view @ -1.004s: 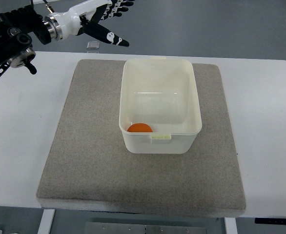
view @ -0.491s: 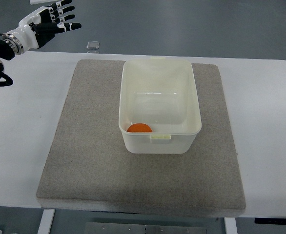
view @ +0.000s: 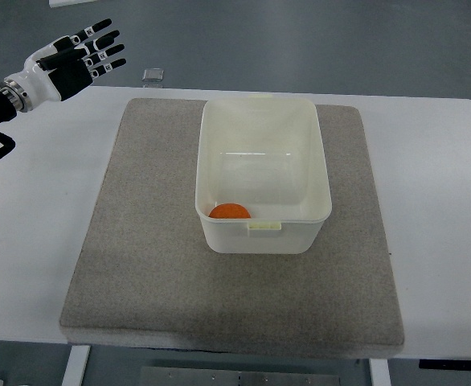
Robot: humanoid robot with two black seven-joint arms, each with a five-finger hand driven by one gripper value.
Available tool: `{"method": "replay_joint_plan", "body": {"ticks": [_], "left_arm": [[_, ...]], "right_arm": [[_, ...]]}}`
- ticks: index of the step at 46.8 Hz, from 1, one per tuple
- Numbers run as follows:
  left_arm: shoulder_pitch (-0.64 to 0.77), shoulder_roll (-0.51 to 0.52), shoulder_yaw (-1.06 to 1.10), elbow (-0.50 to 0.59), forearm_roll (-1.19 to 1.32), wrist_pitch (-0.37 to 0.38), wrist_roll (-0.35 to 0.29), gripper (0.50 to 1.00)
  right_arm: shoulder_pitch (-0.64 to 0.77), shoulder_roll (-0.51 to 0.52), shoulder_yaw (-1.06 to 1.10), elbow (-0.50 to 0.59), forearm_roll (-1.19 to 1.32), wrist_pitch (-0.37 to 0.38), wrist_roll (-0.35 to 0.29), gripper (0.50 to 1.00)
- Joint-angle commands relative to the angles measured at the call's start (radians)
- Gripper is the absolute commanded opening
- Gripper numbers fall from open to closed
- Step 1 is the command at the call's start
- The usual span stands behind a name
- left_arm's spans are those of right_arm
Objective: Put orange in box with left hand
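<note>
From my remote station I note the round orange fruit [view: 230, 211] lying inside the cream-white rectangular plastic box [view: 264, 117], on its floor in the near-left corner, close against the front wall and the left wall. Only the upper part of the fruit shows over the box's front rim. The rest of the box floor that I can see is bare.

The box stands on a grey felt-like rectangular mat [view: 139, 241], set toward the far half of the mat and roughly centred left to right. The mat lies on a white tabletop [view: 26, 225] that extends past it on both sides.

The left hand [view: 68, 60], white-and-black with jointed fingers, sits in the upper left corner of the view, above the far-left edge of the table and well apart from the box. Its fingers [view: 100, 50] are spread and extended, pointing to the right, and they hold nothing. The dark forearm behind it enters from the left edge.

A small clear square object [view: 153, 75] lies just beyond the far edge of the table, between the hand and the box; I cannot tell what it is.
</note>
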Motion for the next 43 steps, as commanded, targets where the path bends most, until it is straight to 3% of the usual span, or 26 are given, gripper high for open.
{"method": "replay_joint_plan", "body": {"ticks": [1, 43], "left_arm": [[0.000, -0.001, 0.000, 0.005, -0.034, 0.000, 0.013, 0.994], [0.016, 0.001, -0.025, 0.016, -0.060, 0.000, 0.009, 0.994]], "right_arm": [[0.000, 0.000, 0.000, 0.000, 0.000, 0.000, 0.000, 0.932], [0.000, 0.000, -0.003, 0.014, 0.002, -0.005, -0.001, 0.932]]}}
